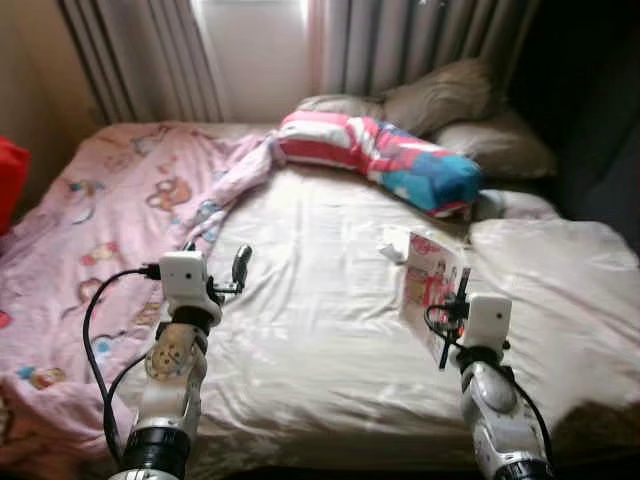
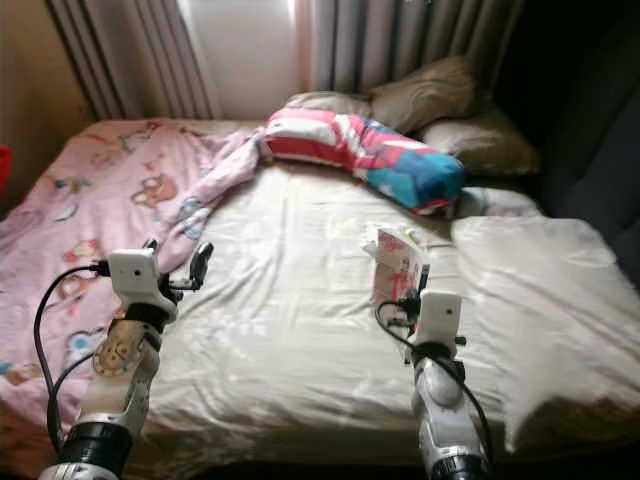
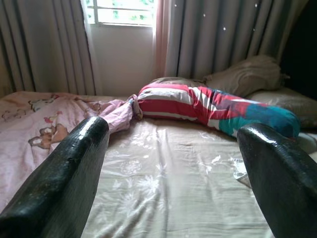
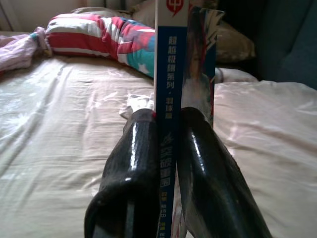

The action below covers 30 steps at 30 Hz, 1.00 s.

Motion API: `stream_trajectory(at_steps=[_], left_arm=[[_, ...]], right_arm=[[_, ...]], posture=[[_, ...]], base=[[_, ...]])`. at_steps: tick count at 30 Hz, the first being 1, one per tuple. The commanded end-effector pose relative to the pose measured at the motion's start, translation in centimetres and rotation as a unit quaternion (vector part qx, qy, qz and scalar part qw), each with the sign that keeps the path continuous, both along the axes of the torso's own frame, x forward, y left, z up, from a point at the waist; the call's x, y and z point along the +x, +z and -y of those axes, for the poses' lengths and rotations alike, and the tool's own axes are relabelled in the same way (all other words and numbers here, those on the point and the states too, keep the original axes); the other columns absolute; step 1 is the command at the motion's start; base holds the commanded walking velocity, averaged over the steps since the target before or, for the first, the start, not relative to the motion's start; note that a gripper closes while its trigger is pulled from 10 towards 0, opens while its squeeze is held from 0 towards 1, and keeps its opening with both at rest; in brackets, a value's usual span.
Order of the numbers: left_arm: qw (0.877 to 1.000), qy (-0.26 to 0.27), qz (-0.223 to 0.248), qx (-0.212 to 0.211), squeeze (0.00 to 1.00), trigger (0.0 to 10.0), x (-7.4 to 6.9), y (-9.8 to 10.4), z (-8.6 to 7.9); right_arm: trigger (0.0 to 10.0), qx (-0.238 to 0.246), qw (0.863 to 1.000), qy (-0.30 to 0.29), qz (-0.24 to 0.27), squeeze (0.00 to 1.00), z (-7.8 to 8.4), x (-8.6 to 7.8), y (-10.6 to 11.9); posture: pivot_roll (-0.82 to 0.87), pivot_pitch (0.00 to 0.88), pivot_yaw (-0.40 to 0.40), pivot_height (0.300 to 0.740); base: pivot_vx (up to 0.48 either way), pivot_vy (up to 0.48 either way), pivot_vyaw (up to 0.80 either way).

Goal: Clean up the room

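Observation:
My right gripper (image 1: 462,290) is shut on a thin book (image 1: 432,280) with a white and red cover, held on edge above the bed's right half. The wrist view shows its blue spine (image 4: 170,99) pinched between both black fingers (image 4: 131,163). A small white paper (image 1: 393,245) lies on the sheet just beyond the book. My left gripper (image 1: 215,262) is raised over the left half of the bed, open, with nothing between its fingers (image 3: 64,178). A striped red, white and blue bolster (image 1: 380,155) lies across the head of the bed.
A pink cartoon blanket (image 1: 110,220) covers the bed's left side, rumpled toward the bolster. Beige pillows (image 1: 450,100) sit at the head under grey curtains (image 1: 400,40). A white folded cover (image 1: 560,270) lies on the right. Something red (image 1: 10,180) stands at the far left.

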<state>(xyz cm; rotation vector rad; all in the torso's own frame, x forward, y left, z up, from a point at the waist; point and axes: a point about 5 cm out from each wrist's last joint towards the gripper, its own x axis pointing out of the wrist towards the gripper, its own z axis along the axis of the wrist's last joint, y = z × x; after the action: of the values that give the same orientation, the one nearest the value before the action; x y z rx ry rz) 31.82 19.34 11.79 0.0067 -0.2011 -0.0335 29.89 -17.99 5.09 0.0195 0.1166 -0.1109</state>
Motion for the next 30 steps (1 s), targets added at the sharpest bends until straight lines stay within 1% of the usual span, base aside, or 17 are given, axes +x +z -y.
stream_trajectory(at_steps=[1, 16, 30], left_arm=[[1.000, 0.007, 0.004, 0.000, 0.00, 10.0, 0.10, 0.30, -0.36], [1.000, -0.008, 0.001, -0.009, 0.00, 10.0, 0.04, 0.20, -0.20], [1.000, -0.010, -0.001, -0.014, 0.00, 10.0, 0.06, 0.23, -0.27]], right_arm=[[10.0, -0.001, 0.999, 0.007, 0.031, 0.00, -0.35, 0.69, 1.39], [10.0, 0.004, 1.000, 0.008, 0.029, 0.00, -0.51, 0.47, 1.18], [10.0, 0.004, 1.000, 0.006, 0.026, 0.00, -0.39, 0.26, 1.01]], posture=[[0.00, 0.000, -0.014, 0.740], [0.00, 0.002, -0.007, 0.740], [-0.01, 0.006, 0.000, 0.740]], base=[[0.000, -0.326, 0.00], [0.000, -0.017, 0.00], [0.000, 0.000, 0.00]])
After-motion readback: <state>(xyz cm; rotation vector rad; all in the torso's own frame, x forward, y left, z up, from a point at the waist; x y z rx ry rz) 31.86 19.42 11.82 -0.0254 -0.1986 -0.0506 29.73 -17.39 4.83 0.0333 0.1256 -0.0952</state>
